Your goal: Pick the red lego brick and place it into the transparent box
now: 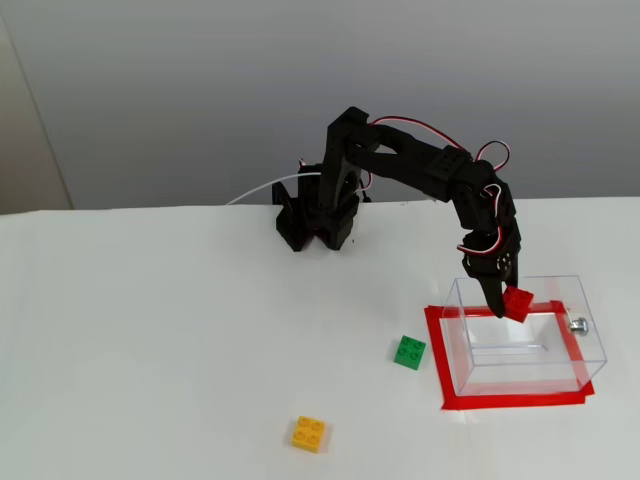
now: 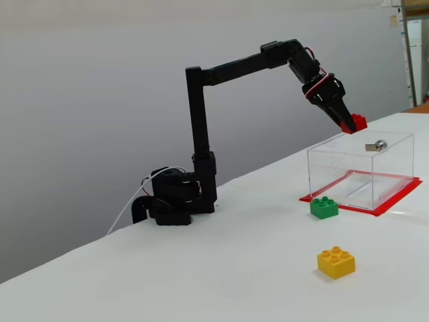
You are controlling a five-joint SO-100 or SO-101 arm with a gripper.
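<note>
Black hand (image 1: 508, 300) (image 2: 347, 125) clamped on small studded red lego brick (image 1: 518, 303) (image 2: 356, 123), held over open top of clear thin-walled transparent box (image 1: 520, 352) (image 2: 362, 168). Box resting inside red tape frame (image 1: 510, 400) on smooth white desk (image 1: 180, 350).

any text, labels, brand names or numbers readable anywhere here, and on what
None: no readable text in both fixed views.
The red lego brick in the tool, the transparent box, the green brick and the yellow brick show no legible print; stud logos are too small.
</note>
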